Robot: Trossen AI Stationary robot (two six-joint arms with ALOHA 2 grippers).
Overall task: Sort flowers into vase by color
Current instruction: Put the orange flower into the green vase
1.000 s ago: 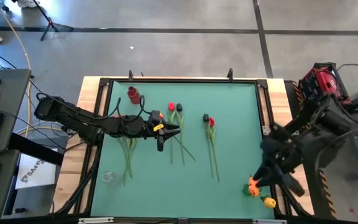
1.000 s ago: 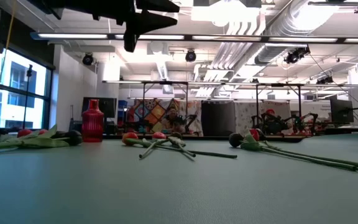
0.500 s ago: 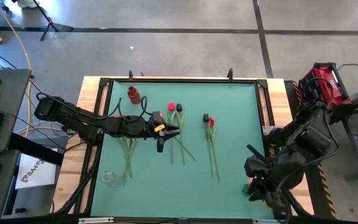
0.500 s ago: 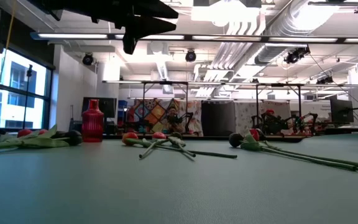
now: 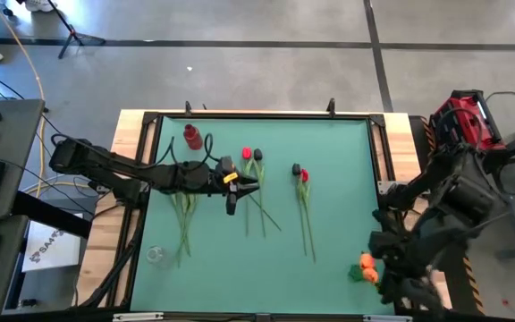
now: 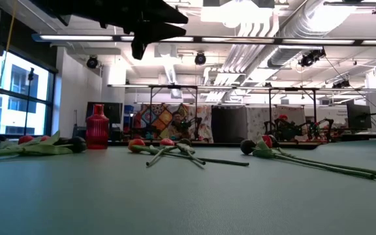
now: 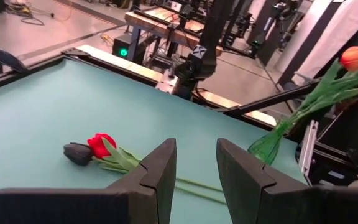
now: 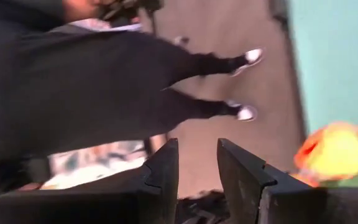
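Tulips lie flat on the green mat. A red and a black one [image 5: 251, 155] have crossing stems. Another black and red pair [image 5: 300, 173] lies to the right, seen also as the red and black heads [image 7: 91, 149]. A third bunch [image 5: 183, 213] lies at the left. Orange tulips [image 5: 365, 266] stand in a green glass vase [image 7: 271, 142] at the near right corner. A red vase [image 5: 192, 136] stands far left. My left gripper [image 5: 250, 185] hovers open above the crossing stems, well above the mat [image 6: 155, 26]. My right gripper [image 8: 197, 171] is open beside the orange heads [image 8: 334, 152].
A clear glass [image 5: 156, 255] stands near the mat's near left corner. A dark frame [image 5: 257, 114] runs round the mat. My right arm [image 5: 427, 241] hangs over the table's right edge. A person's legs [image 8: 185, 81] show beyond that edge.
My right arm has swung about over the near right corner, passing over the orange tulips and hiding them for a moment, then drawing back toward the right edge so that they show again. The tulips on the mat have stayed where they were.
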